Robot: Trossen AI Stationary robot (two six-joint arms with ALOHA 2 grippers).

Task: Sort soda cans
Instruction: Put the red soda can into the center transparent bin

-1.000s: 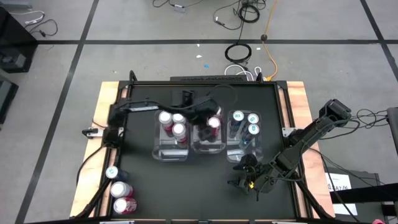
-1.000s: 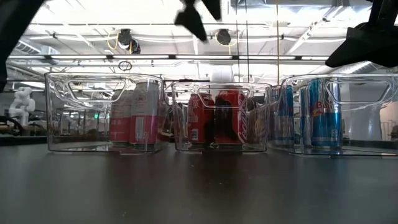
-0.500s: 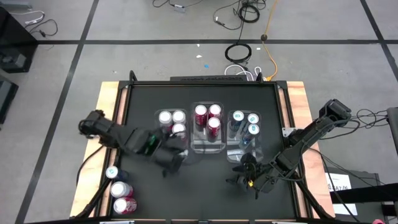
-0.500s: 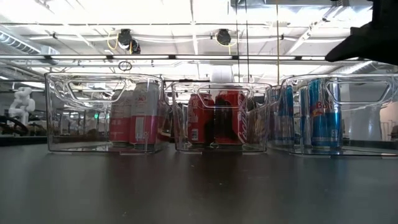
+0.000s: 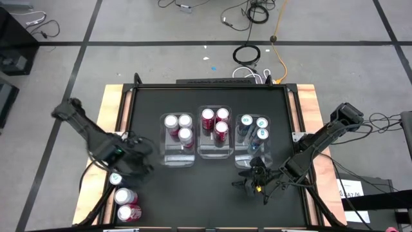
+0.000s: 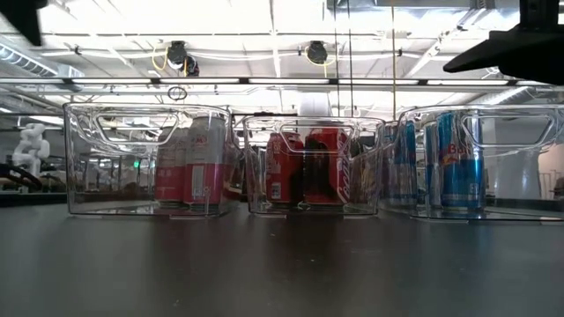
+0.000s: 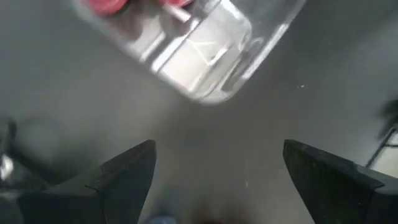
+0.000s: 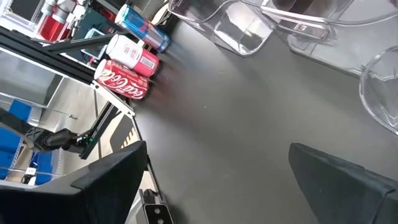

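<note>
Black tabletop (image 5: 212,187), near edge to far.

Near left corner: three loose cans (image 5: 123,198) (one teal, one white-pink, one red), close together.

Left gripper (image 5: 138,161): just above and beside them, fingers spread wide, empty.

Right gripper (image 5: 248,185): near right, wide open, empty, waiting.

Mid-table: three clear bins (image 5: 178,156), three cans in each.

Risk, as judged: loose cans stand crowded, so a finger descending on one may topple a neighbour off the near edge.
</note>
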